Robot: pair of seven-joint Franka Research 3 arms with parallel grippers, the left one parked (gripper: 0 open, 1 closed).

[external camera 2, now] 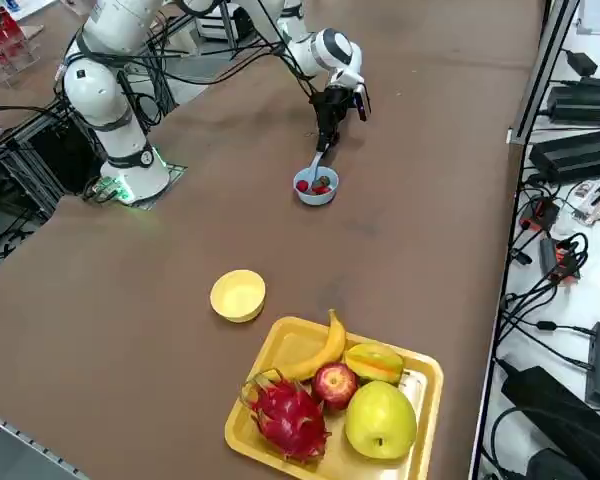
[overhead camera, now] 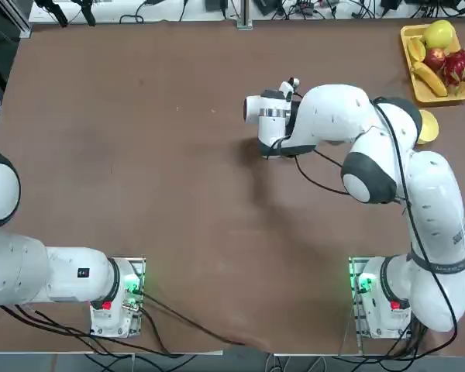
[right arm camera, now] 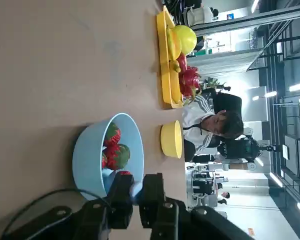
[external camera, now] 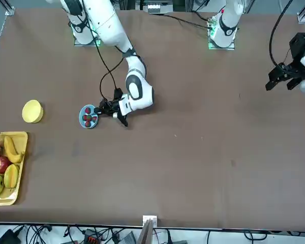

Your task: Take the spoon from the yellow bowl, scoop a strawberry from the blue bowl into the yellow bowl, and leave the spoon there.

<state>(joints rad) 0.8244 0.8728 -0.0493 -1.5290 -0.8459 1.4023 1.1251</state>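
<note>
The right claw hangs just beside the blue bowl, on the side away from the yellow bowl, and its two fingers are pinched tight on the handle of the spoon. The spoon slants down from the claw so that its pale scoop end sits inside the blue bowl, among the strawberries; the wrist view shows the bluish spoon clamped between the dark fingers right at the bowl's near rim. As far as I can see, no berry is on the spoon yet, so I'd judge this the scooping step, with the carry to come.

The yellow bowl stands empty, well apart from the blue bowl, toward the yellow fruit tray at the counter's end.

What worries me is the bowl itself: it is light and sits loose on the counter, so a spoon pushed sideways against its wall could slide or tip it instead of lifting fruit. A round berry could also roll off the shallow scoop on the way across to the yellow bowl, especially if the wrist tilts. And the thin plastic handle might twist in the pinch if the scoop digs in hard.
</note>
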